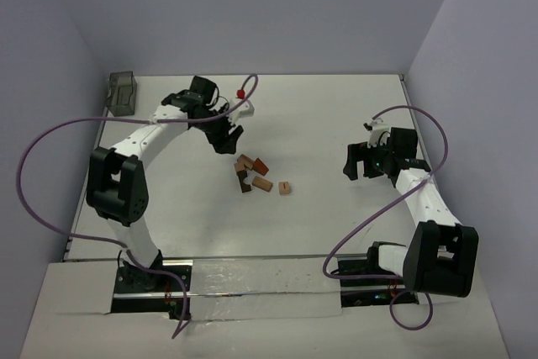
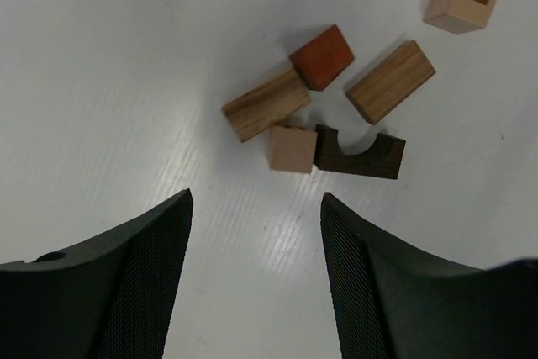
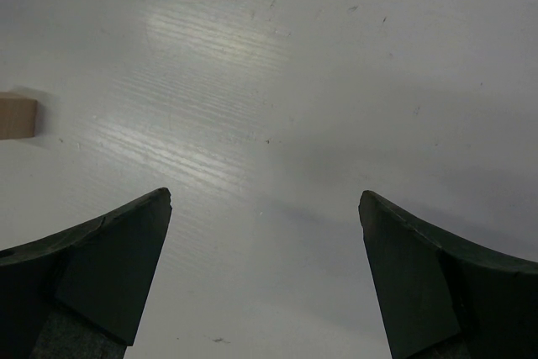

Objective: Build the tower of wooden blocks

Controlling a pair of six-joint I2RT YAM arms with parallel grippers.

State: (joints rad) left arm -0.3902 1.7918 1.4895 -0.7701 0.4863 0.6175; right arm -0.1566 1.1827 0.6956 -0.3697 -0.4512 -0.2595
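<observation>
**Op:** Where are we at?

**Spotter:** Nothing's stacked yet. All the wood pieces lie flat on the white table [image 1: 336,115], bunched mid-table just ahead of your left gripper [image 2: 256,199]. Its jaws are spread w/ nothing btwn them. Your right gripper [image 3: 265,199] is spread wide too, empty and well off to the side. Its cam shows only one pale wooden block [image 3: 17,118], at the left edge of view.

**Op:** Which piece first?

**Spotter:** You want a base, so I'd say the long striped tan wooden cuboid [image 2: 266,104]. It's crowded, though. The reddish-brown wooden block [image 2: 322,57] sits right at its far end, and the small pale wooden cube [image 2: 292,148] is just under its near edge. That cube touches the dark brown arch-cut piece [image 2: 360,155]. The second tan cuboid [image 2: 391,81] has more bare table around it, and the pale slotted cube [image 2: 463,0] stands clear of the rest.

**Op:** How do I approach?

**Spotter:** Turn the wrist so your jaws cross the cuboid's narrow width, not its length. Drop straight down w/ each finger landing on bare table, not on a neighbour. Close slowly, since these pieces look light and will likely skid if nudged. Then set it down away from the bunch.
</observation>
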